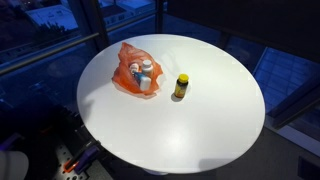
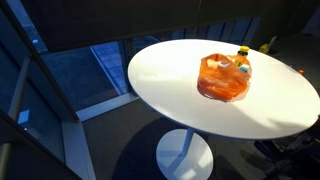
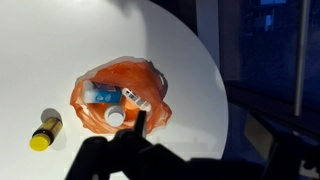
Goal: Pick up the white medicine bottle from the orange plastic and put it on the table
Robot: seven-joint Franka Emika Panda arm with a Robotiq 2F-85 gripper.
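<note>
White bottle (image 3: 116, 117) is in the orange bag (image 3: 150, 85), cap toward the wrist cam, packed in w/ a couple other small containers. Not lifted yet. Bag sits crumpled and open on the round table (image 3: 60, 50), well in from the edge in both exterior views. Yellow bottle (image 3: 45, 130) is out on bare tabletop near the bag, not touching it. Gripper (image 3: 138, 135) hangs over the bag's near side, just a dark silhouette in the wrist view. It's spread fully open, and nothing visible in it. So approx zero done: descent, grab, lift-out and set-down on the table all remain.
</note>
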